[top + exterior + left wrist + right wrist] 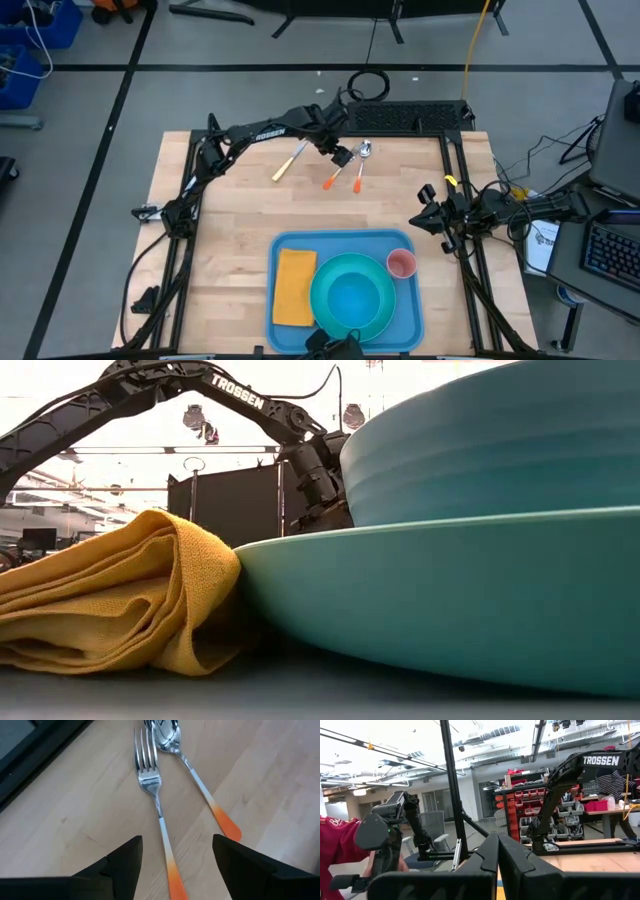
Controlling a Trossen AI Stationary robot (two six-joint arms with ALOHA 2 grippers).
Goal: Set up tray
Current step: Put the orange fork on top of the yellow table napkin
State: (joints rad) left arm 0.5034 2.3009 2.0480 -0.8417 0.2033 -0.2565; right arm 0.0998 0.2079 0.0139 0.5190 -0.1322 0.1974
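Hovering with fingers spread wide and holding nothing: left tool [341, 156] over the fork [152, 785] and spoon [192, 767] at upper centre of the high view, both lying bare on the worktop [230, 220]. Waiting at the right edge with fingers pressed together, empty: right tool [424, 208]. Sitting at lower centre: tray [405, 300], carrying napkin [294, 287], plate [352, 295] and pink cup [401, 264].

One tray [283, 248]; one plate [375, 310]; one napkin [295, 287]; one cup [401, 264]; one fork [159, 811]; one spoon [196, 779]; one knife [290, 161]
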